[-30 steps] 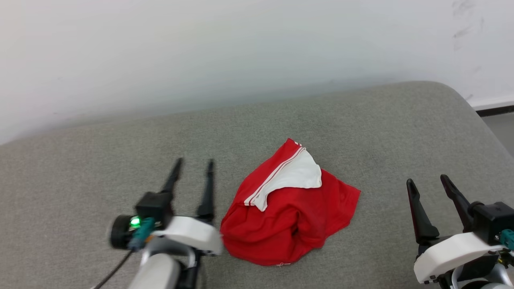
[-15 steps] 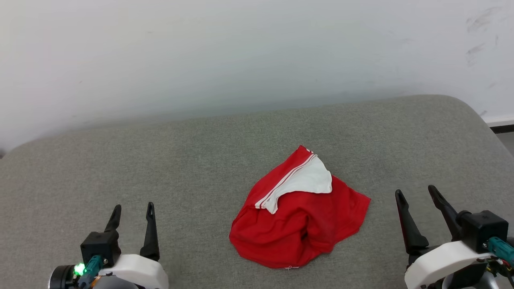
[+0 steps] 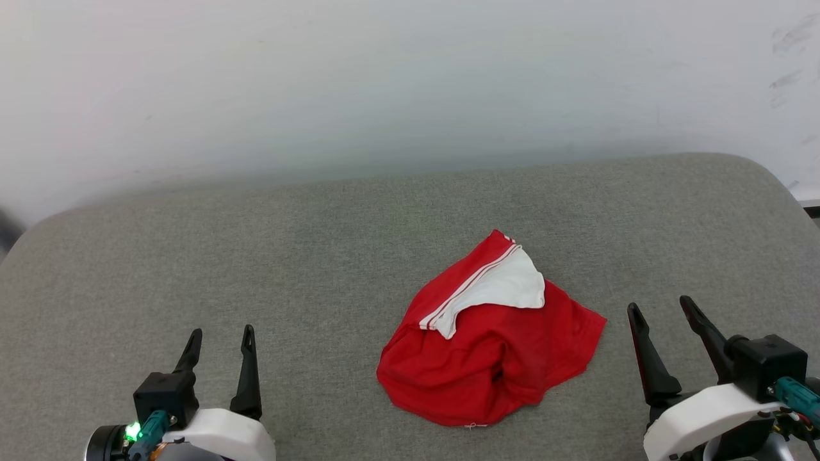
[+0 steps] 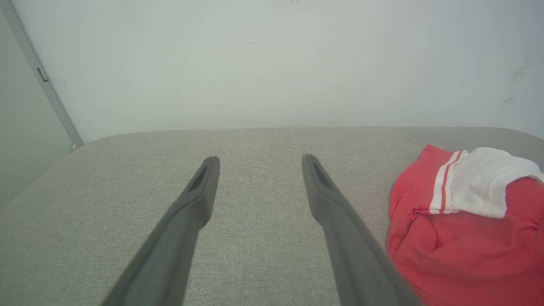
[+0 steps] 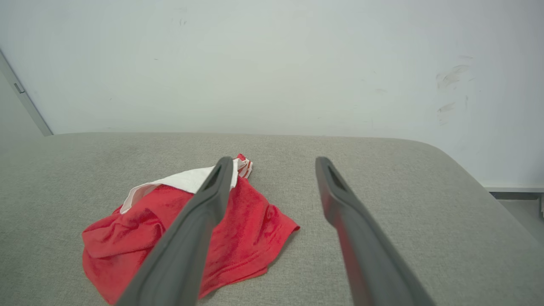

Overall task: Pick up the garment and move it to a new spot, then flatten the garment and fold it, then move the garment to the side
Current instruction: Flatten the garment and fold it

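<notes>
1. Left tool [image 3: 221, 330]: two long, black, tapered fingers [image 3: 246, 371], black block base [image 3: 163, 397], white rounded wrist shell [image 3: 224, 438].
2. Green light [image 3: 132, 430] and teal plug [image 3: 152, 426] at its 7 o'clock.
3. Right tool [image 3: 660, 303]: same build, teal connector [image 3: 794, 396] at its 4 o'clock.

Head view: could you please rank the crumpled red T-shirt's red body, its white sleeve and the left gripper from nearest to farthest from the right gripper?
1. Red body of the crumpled soft red T-shirt, just left of the right gripper.
2. White sleeve with striped trim, on top, toward the heap's back.
3. Left gripper, far across the grey fabric surface, lower left.
</notes>
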Robot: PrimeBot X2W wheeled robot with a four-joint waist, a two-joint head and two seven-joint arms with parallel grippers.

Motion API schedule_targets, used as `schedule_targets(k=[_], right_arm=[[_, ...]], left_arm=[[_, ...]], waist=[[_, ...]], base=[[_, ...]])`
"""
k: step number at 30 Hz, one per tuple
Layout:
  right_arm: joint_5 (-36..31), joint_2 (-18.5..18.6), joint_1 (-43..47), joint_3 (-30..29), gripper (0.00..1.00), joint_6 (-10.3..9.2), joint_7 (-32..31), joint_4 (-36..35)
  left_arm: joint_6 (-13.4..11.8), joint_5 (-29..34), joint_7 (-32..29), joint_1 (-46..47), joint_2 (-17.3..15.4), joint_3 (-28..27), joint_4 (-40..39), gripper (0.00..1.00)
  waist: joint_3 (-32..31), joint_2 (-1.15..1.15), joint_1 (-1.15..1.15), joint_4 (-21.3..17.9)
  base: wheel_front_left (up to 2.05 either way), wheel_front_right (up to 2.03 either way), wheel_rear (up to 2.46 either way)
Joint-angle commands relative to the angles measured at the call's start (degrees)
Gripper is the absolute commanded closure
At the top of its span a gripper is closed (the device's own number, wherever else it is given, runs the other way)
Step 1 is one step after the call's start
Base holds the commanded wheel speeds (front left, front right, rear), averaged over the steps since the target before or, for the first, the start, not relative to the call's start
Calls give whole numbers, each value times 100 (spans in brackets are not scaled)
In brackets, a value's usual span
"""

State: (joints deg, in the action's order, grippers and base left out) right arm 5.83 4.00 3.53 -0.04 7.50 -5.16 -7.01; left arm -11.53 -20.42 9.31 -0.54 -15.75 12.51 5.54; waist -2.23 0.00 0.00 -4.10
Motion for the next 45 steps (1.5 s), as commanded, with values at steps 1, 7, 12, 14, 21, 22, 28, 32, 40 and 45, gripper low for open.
schedule_targets(k=[1,7,12,14,21,22,28,32,40,45], right_arm=[[28,27,-42,4,0,-2,-3,17],[50,20,-71,3,0,-2,25,43],[56,43,-88,-44,0,-2,11,24],[60,68,-123,-61,0,-2,-7,2],[76,139,-347,29,0,-2,6,-25],[89,145,-383,49,0,-2,17,-3],[222,128,-515,143,0,-2,116,185],[274,124,-554,154,0,-2,190,305],[347,147,-631,192,0,-2,318,477],[384,161,-696,191,0,-2,310,538]], left_arm=[[-5,-5,10,85,4,-2,-23,0],[-17,9,-31,175,-5,54,-70,0],[221,39,-213,725,79,311,-73,0],[373,47,-352,1080,145,475,-10,0],[1045,7,-1167,2568,452,1119,560,0],[1143,-26,-1319,2742,499,1200,680,0],[1625,-215,-2340,3380,673,1699,1339,0],[1802,-423,-2981,3515,709,2084,1613,0],[1895,-1028,-3865,3562,618,2731,1749,30],[1897,-1180,-3793,3704,520,2778,1782,100]], waist=[[0,0,0,3],[40,0,0,36],[165,0,0,125],[241,0,0,157],[643,0,0,73],[691,0,0,34],[933,0,0,-244],[1028,0,0,-411],[1198,0,0,-572],[1236,0,0,-574]], base=[[0,0,0],[0,0,0],[0,0,0],[0,0,0],[0,0,0],[0,0,0],[0,0,0],[0,0,0],[0,0,0],[0,0,0]])
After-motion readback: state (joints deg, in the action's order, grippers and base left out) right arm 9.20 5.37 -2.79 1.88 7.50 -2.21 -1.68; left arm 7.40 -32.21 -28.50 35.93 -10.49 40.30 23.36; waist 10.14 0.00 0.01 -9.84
